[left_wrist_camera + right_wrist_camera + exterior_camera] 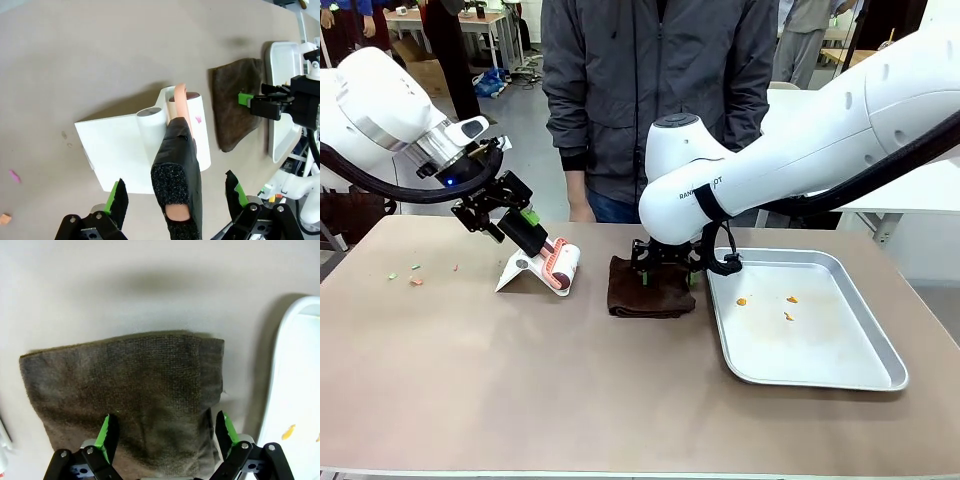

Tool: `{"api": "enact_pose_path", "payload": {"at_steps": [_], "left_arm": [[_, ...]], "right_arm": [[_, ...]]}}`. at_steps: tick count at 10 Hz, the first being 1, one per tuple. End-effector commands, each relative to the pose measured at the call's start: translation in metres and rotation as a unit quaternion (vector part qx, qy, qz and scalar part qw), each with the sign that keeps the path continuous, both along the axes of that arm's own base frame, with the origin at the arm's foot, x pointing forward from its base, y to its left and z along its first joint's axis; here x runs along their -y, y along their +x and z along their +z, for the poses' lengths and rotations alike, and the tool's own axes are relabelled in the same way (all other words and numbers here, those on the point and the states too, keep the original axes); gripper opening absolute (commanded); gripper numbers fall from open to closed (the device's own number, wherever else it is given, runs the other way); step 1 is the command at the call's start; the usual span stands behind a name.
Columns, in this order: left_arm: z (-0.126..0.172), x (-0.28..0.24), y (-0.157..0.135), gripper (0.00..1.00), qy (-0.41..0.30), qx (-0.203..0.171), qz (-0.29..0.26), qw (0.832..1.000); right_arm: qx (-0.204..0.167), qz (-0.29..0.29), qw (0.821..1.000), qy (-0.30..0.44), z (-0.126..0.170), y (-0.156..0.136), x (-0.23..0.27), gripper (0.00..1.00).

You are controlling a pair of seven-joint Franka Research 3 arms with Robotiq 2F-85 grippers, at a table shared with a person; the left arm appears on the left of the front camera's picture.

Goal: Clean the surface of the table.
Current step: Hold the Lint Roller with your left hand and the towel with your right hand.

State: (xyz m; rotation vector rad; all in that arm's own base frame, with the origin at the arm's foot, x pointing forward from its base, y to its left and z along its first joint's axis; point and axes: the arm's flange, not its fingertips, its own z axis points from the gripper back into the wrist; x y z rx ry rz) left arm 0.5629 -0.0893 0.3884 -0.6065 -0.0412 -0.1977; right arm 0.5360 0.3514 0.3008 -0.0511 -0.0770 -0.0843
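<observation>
Left jaws are standing wide, straddling the black handle (177, 175) of a roller (563, 265) that is resting on a white pan (120, 150), left of centre on the bench (520, 380). The pads (117, 200) are not touching the handle, so this is probably lining up for a grab. Right jaws are gaping wide too, hanging low over a folded brown cloth (125, 390) with one pad over its middle, the other at its right edge and nothing held. That looks like setting up a pinch so the cloth can do the wiping.

The cloth is lying mid-bench, just beside the left rim of a silver tray (820, 345), which is holding a few orange crumbs (788, 300) and is likely serving as the dump spot.

The bench is running across the whole near scene. It has a matte tan-brown top and a pale near edge, and is mostly bare. Small bits (415, 280), pink, green and orange, are sitting at its far left, well apart from the roller, so the cleaning is looking unfinished. A person (660, 100) is standing at the far side.
</observation>
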Motion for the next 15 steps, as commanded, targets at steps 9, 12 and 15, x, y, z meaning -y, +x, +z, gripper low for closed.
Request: {"api": "enact_pose_path", "payload": {"at_steps": [9, 12, 15], "left_arm": [[0.015, 0.009, -0.008, 0.12, 0.008, 0.027, -0.010, 1.000], [0.017, 0.015, -0.008, 0.00, 0.010, 0.028, -0.010, 1.000], [0.019, 0.018, -0.008, 0.00, 0.007, 0.030, -0.009, 0.999]], "right_arm": [[0.008, -0.032, 0.999, -0.009, 0.003, 0.000, 0.000, 0.00], [0.006, -0.033, 0.999, -0.005, 0.002, 0.000, 0.002, 0.00], [0.004, -0.033, 0.999, -0.002, 0.003, 0.000, 0.003, 0.00]]}}
